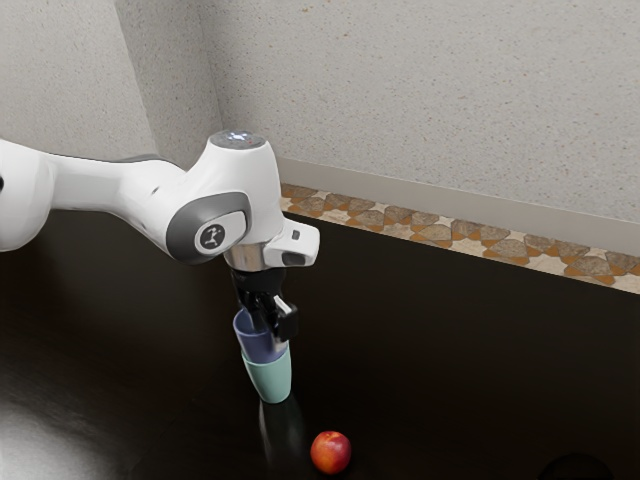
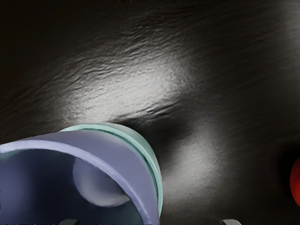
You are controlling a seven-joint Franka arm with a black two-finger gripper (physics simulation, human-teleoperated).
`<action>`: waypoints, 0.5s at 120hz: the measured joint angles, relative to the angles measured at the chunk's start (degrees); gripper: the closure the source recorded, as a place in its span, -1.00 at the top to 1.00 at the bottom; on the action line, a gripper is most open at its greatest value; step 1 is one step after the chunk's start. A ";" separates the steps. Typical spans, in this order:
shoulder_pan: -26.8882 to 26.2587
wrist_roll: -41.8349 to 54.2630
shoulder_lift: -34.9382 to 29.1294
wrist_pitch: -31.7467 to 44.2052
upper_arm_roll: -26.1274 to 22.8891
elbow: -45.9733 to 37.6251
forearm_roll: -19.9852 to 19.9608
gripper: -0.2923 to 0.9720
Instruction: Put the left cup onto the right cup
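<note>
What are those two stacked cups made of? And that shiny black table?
The lilac-blue round cup looks like thin plastic: its wall is smooth, even and softly matte. The mint-green round cup holding it looks like plastic too, plain and matte. The dark glossy table might be polished wood or stone: it shows white reflections and fine ripples.

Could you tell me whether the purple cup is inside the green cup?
Inside: the purple cup sits upright, nested within the green cup.
</note>
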 joint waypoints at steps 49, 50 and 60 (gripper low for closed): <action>-0.14 -0.24 -5.74 -5.53 0.23 4.38 -0.46 0.47; -0.09 -0.24 -5.73 -5.84 0.27 4.78 -0.48 0.47; 0.11 -0.22 -5.49 -9.04 2.07 9.06 -0.64 0.49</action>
